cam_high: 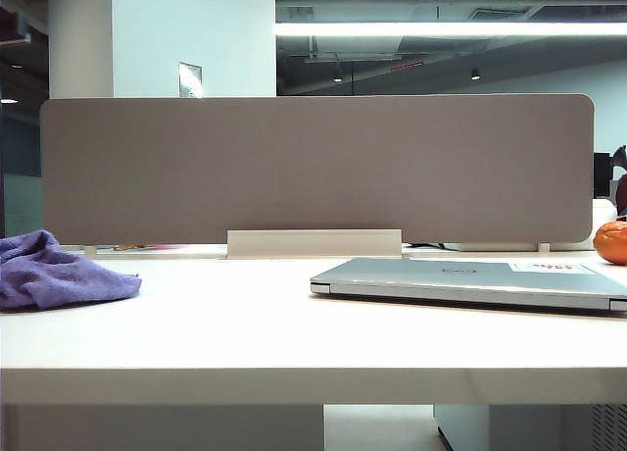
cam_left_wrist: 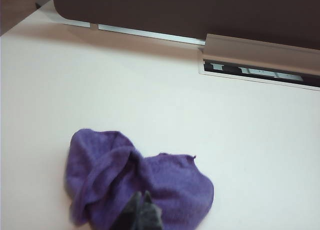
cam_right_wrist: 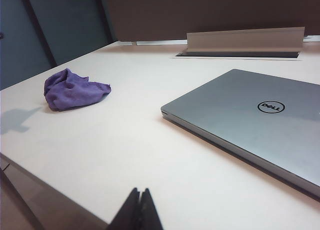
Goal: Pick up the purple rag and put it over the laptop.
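Right wrist and exterior views: purple rag (cam_right_wrist: pixel 74 90) with laptop (cam_right_wrist: pixel 250 120); both grippers' (cam_left_wrist: pixel 141 210) (cam_right_wrist: pixel 137 210) jaws pressed together.

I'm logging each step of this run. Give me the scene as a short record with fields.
purple rag: crumpled on the table's left side, not held
laptop: closed, flat on the right, a white label on its lid
orange fruit: behind the laptop, far right
left gripper: shut, above the rag's near edge, no contact
right gripper: shut, at the table's near edge, away from both
table: white
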{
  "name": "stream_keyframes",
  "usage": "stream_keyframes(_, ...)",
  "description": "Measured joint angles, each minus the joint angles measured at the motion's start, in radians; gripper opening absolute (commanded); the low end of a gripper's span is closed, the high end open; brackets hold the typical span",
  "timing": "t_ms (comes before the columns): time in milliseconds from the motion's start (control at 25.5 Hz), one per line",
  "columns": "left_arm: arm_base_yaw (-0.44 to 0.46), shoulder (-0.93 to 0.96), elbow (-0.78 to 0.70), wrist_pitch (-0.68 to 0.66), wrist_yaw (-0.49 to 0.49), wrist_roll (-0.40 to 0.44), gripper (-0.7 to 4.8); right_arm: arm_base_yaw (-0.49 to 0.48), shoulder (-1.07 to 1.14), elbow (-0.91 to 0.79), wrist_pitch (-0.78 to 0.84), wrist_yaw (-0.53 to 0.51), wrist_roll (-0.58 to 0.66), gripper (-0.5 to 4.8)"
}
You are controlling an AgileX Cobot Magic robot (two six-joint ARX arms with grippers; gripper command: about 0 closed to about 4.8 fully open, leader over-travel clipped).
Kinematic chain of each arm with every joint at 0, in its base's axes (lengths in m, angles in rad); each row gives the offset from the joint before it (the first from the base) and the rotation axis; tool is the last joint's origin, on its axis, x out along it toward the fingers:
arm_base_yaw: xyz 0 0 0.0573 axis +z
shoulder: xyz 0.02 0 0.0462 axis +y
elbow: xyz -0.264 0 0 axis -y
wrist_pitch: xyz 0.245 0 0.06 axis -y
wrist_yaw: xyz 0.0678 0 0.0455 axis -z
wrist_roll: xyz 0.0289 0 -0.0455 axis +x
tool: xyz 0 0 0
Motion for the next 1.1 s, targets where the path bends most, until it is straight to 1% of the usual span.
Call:
stream_keyframes(118,0.0,0.119,0.08,0.004,0.0,0.0,-0.04,0.0,0.0,0.0,0.0,0.0,0.0,-0.08)
stream_keyframes(393,0.0,0.317,0.185,0.0,0.0,0.001,0.04,0.0,0.0,0.0,0.0,0.0,0.0,-0.08)
stream_keyframes(550,0.0,0.412,0.236,-0.005,0.0,0.034,0.08,0.0,0.0,0.0,0.0,0.0,0.0,-0.08)
stream_keyframes(589,0.0,0.439,0.253,-0.008,0.0,0.049,0.28,0.0,0.0,0.0,0.0,0.0,0.0,-0.08)
stream_keyframes(668,0.0,0.481,0.279,-0.019,0.0,0.063,0.96,0.0,0.0,0.0,0.0,0.0,0.0,-0.08)
stream_keyframes(707,0.0,0.501,0.294,-0.027,0.0,0.065,1.45,0.0,0.0,0.0,0.0,0.0,0.0,-0.08)
stream_keyframes(786,0.0,0.534,0.323,-0.031,0.0,0.069,2.15,0.0,0.0,0.0,0.0,0.0,0.0,-0.08)
stream_keyframes(825,0.0,0.575,0.355,-0.029,0.0,0.072,2.79,0.0,0.0,0.0,-0.001,0.0,0.0,-0.08)
stream_keyframes(864,0.0,0.597,0.367,-0.031,0.0,0.072,3.3,0.0,0.0,0.0,-0.007,0.0,0.0,-0.08)
stream_keyframes(982,0.0,0.633,0.378,-0.03,-0.01,0.072,4.71,0.0,0.0,0.0,-0.027,0.0,0.0,-0.08)
stream_keyframes(1021,0.0,0.642,0.379,-0.03,-0.026,0.073,4.79,0.0,0.0,0.0,-0.031,0.0,0.0,-0.08)
stream_keyframes(1100,0.0,0.657,0.378,-0.038,-0.096,0.1,4.79,0.0,0.0,0.0,-0.031,0.0,0.0,-0.08)
